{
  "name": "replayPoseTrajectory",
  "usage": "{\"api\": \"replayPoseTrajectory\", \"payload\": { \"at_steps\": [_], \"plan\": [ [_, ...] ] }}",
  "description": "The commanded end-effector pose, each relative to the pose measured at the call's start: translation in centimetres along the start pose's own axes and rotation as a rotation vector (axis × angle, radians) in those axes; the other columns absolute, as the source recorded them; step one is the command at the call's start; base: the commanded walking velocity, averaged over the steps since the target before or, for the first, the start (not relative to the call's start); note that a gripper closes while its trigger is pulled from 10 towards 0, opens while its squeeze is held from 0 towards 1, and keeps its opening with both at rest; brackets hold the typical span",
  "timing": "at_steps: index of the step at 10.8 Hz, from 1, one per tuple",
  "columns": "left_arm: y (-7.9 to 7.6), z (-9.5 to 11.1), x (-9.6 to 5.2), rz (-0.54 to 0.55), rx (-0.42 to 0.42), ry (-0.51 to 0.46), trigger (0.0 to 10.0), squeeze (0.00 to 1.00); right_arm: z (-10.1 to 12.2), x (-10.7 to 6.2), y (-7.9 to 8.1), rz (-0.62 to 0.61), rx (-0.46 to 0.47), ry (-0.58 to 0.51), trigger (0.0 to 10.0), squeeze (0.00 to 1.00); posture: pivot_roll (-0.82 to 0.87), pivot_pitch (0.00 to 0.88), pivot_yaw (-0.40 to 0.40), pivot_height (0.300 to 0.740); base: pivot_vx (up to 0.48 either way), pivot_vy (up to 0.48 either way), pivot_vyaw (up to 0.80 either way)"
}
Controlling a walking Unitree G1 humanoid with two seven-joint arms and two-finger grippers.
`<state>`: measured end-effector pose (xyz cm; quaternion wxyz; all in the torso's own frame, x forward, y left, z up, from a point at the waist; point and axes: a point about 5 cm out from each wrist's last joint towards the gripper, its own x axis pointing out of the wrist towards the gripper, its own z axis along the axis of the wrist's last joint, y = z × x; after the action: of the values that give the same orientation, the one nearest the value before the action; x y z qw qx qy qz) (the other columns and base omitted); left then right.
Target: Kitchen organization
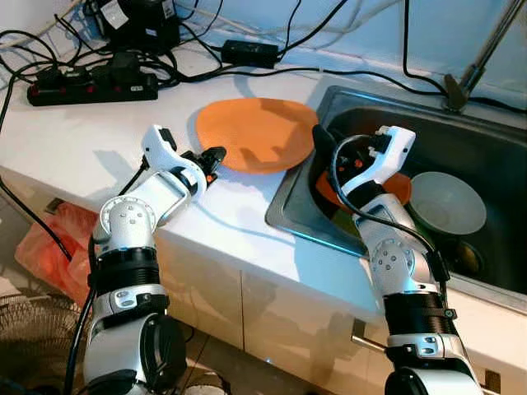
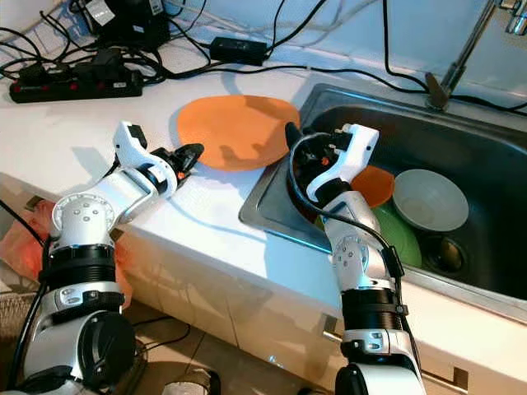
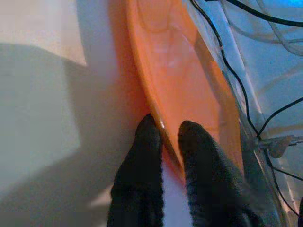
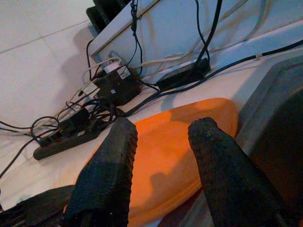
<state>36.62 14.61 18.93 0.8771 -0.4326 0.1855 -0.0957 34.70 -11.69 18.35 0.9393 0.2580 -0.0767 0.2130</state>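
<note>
The orange plate (image 1: pixel 257 133) lies on the counter (image 1: pixel 99 140) beside the sink (image 1: pixel 346 103); the left gripper (image 3: pixel 164 130) pinches its near rim — jaws narrow; the right gripper (image 4: pixel 161 137) hovers over the sink's edge, jaws wide, holding nothing.

One large flat orange plastic plate (image 1: pixel 257 133) lies on the white table (image 1: pixel 82 140). In the one stainless steel sink (image 1: pixel 346 103) there are one pale round bowl (image 1: pixel 447 202), one green plate (image 2: pixel 399 233) and one smaller orange dish (image 2: pixel 375 183). One black power strip (image 1: pixel 90 86) and one black power adapter (image 1: pixel 249 53) sit among several black cables. There are two grippers, each with two black fingers (image 4: pixel 111 175).
</note>
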Motion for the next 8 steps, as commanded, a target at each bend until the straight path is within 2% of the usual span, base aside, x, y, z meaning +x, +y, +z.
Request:
{"api": "replayPoseTrajectory", "payload": {
  "at_steps": [1, 3, 4, 5, 7, 8],
  "plan": [
    [1.2, -1.7, 0.3, 0.045, -0.013, 0.072, 0.0, 0.00, 0.2, -0.2, 0.0, -0.002, 0.001, -0.003, 10.0, 0.00, 0.22, 0.096, 0.004, 0.740, 0.000, 0.000, 0.00],
    [1.0, -1.4, 0.2, 0.040, 0.009, 0.043, 0.0, 0.00, 0.2, -0.1, 0.0, -0.001, 0.002, -0.004, 10.0, 0.00, 0.22, 0.092, 0.005, 0.740, 0.000, 0.000, 0.00],
    [0.4, -0.5, 0.1, 0.018, 0.079, -0.027, 0.0, 0.00, 0.2, -0.1, 0.0, -0.001, 0.003, -0.005, 10.0, 0.00, 0.22, 0.089, 0.005, 0.740, 0.000, 0.000, 0.00],
    [-0.1, -0.2, 0.1, -0.006, 0.112, -0.056, 0.0, 0.00, 0.2, -0.1, 0.0, -0.001, 0.003, -0.005, 10.0, 0.00, 0.22, 0.086, 0.004, 0.740, 0.000, 0.000, 0.00],
    [-0.9, -0.1, 0.0, -0.057, 0.125, -0.098, 0.0, 0.00, 0.3, 0.0, -0.1, -0.004, 0.002, -0.009, 10.0, 0.00, 0.22, 0.082, 0.002, 0.740, 0.000, 0.000, 0.00],
    [-1.4, 0.5, -0.1, -0.083, 0.137, -0.166, 0.0, 0.00, 0.4, 0.0, -0.1, -0.006, 0.000, -0.011, 10.0, 0.00, 0.22, 0.083, 0.002, 0.740, 0.000, 0.000, 0.00]
  ]
}}
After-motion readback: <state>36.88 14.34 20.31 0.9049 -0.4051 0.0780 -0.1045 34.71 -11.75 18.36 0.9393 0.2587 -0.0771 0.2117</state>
